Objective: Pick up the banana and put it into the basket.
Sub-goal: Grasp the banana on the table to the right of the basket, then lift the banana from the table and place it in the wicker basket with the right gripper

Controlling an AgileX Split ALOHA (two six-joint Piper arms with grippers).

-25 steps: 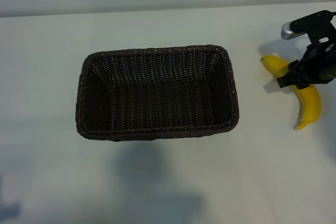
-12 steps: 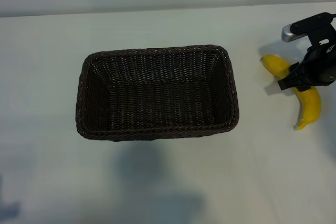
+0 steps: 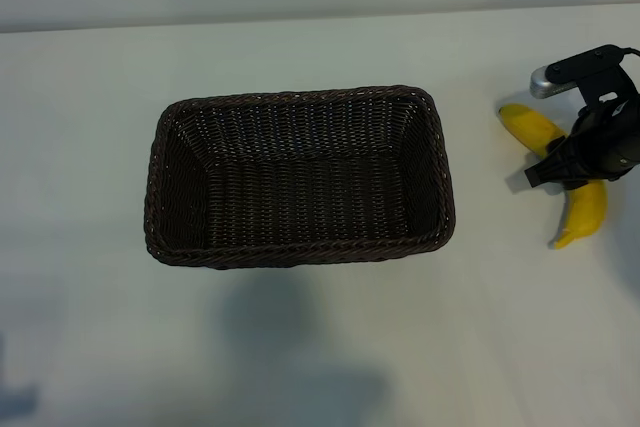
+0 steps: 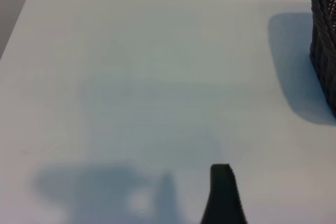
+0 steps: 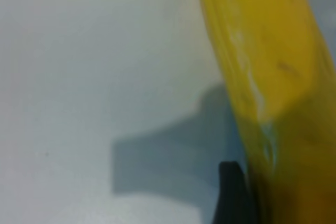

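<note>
A pale counter (image 3: 300, 347) carries only two things: the dark-brown woven basket (image 3: 298, 249), sitting near the middle with its long sides running across the exterior view, and the banana (image 3: 585, 212), which lies flat well to the right of it, apart from the rim. Nothing lies between fruit and basket but bare surface and soft shadows. The banana's long axis runs from its blunt upper end, nearer the basket's far corner, down and rightward to a pointed tip aimed toward the front of the counter, its curve bowing outward to the right. The right gripper (image 3: 560, 169) stands slightly tilted over the fruit's middle, covering that part; in the right wrist view one dark finger (image 5: 231, 192) sits just beside the yellow skin, and whether the jaws have closed on it I cannot tell. The left gripper shows only as one dark fingertip (image 4: 223, 195) above bare counter, a basket corner far off; its jaws stand wide, holding nothing.
</note>
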